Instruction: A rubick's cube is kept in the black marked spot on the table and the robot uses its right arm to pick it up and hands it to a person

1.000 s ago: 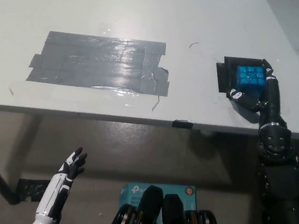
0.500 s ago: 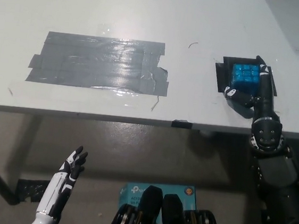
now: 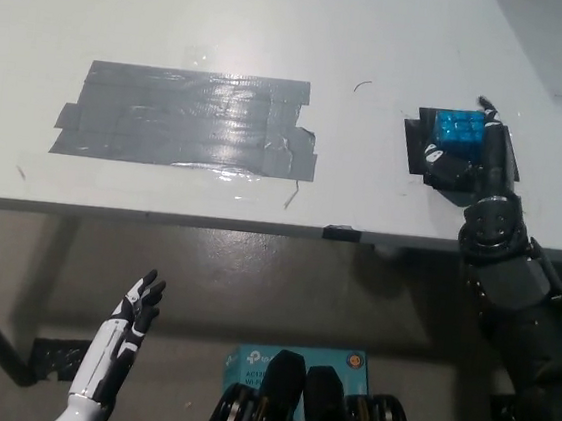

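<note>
A blue Rubik's cube (image 3: 459, 128) is held in my black right hand (image 3: 467, 160) just over the black marked spot (image 3: 414, 146) at the right of the table. The fingers wrap the cube from below and from its right side, so the hand is shut on it. Part of the black spot is hidden under the hand. My white left hand (image 3: 136, 308) rests below the table's front edge at lower left, fingers spread and holding nothing.
A large patch of grey tape (image 3: 190, 119) covers the middle of the white table (image 3: 280, 29). A small black tape piece (image 3: 342, 233) marks the front edge. A teal box (image 3: 245, 358) lies on the floor under the table.
My right hand has come down and slightly left onto the cube, and the forearm now stands steeper over the table edge. The left hand has barely shifted.
</note>
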Controlling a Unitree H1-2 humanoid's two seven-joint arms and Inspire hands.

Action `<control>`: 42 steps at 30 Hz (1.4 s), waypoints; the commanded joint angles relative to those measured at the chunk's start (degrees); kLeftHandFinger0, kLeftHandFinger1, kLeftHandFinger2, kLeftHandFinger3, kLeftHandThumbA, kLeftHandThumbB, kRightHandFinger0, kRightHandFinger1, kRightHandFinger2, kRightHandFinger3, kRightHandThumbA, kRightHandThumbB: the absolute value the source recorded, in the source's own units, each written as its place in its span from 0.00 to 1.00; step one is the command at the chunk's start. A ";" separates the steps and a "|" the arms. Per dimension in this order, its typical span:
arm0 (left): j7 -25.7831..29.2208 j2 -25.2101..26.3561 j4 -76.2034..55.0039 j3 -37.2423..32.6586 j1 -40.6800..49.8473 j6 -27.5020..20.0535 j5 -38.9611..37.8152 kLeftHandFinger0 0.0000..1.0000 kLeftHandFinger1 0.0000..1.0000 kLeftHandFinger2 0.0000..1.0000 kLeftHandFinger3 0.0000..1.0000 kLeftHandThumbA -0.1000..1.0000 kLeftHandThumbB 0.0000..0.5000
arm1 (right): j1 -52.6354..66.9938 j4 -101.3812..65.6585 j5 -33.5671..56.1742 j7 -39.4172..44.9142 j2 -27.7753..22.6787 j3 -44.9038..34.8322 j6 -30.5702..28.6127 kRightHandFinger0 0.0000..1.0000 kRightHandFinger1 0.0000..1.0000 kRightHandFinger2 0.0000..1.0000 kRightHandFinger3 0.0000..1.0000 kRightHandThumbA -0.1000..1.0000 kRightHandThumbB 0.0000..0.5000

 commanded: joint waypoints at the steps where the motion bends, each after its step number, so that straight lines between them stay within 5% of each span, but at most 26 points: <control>1: -0.57 0.86 -1.55 0.31 -1.30 -0.57 -0.34 1.00 1.00 1.00 1.00 0.96 0.44 | 0.27 3.68 -1.25 -2.72 -0.16 1.39 2.16 0.01 0.34 0.69 0.69 0.00 0.51; 2: -0.50 0.96 -1.88 0.28 -1.29 -0.25 -0.04 1.00 1.00 1.00 1.00 0.96 0.44 | 0.30 4.29 -1.35 -2.13 -0.34 1.86 2.00 0.03 0.46 0.84 0.82 0.00 0.47; 5: -0.50 0.98 -2.03 0.33 -1.31 -0.17 -0.18 1.00 1.00 1.00 1.00 0.96 0.44 | 0.50 5.37 -0.89 -0.82 -0.88 2.09 1.45 0.13 0.66 1.00 0.91 0.00 0.48; 11: -0.71 1.07 -1.94 0.30 -1.46 0.02 -0.67 1.00 1.00 1.00 1.00 0.96 0.45 | 0.49 6.13 -0.09 -0.43 -1.52 1.82 0.67 0.18 0.72 1.00 0.94 0.00 0.44; 17: -0.77 1.29 -1.48 0.32 -2.06 -0.26 -0.70 1.00 1.00 1.00 1.00 0.96 0.43 | 1.13 4.04 0.47 -1.69 -2.04 1.04 -2.48 0.13 0.63 0.97 0.85 0.00 0.44; 20: -0.83 1.36 -1.55 0.32 -2.08 -0.12 -0.82 1.00 1.00 1.00 1.00 0.96 0.43 | 1.38 1.41 1.80 -1.03 -2.17 -0.31 -2.86 0.03 0.57 0.96 0.88 0.00 0.46; 21: -0.87 1.36 -1.59 0.32 -2.15 -0.01 -0.88 1.00 1.00 1.00 1.00 0.96 0.43 | 1.61 -0.25 1.93 -1.09 -2.23 -0.61 -2.75 0.07 0.59 0.97 0.90 0.00 0.46; 22: -0.88 1.37 -1.65 0.31 -2.24 0.09 -0.87 1.00 1.00 1.00 1.00 0.96 0.43 | 2.40 -4.28 1.88 -1.37 -2.36 -0.94 -2.54 0.12 0.61 0.98 0.89 0.00 0.47; 26: -0.71 1.51 -0.94 0.32 -2.89 -0.48 -0.57 1.00 1.00 1.00 1.00 0.97 0.44 | 6.40 -23.14 0.64 -2.10 -2.42 -2.26 0.15 0.00 0.49 0.90 0.83 0.00 0.43; 42: -0.67 1.50 -0.92 0.30 -3.20 -0.26 -0.49 1.00 1.00 1.00 1.00 0.96 0.44 | 13.04 -64.65 -1.32 2.06 -0.47 -1.97 11.43 0.00 0.43 0.91 0.99 0.00 0.35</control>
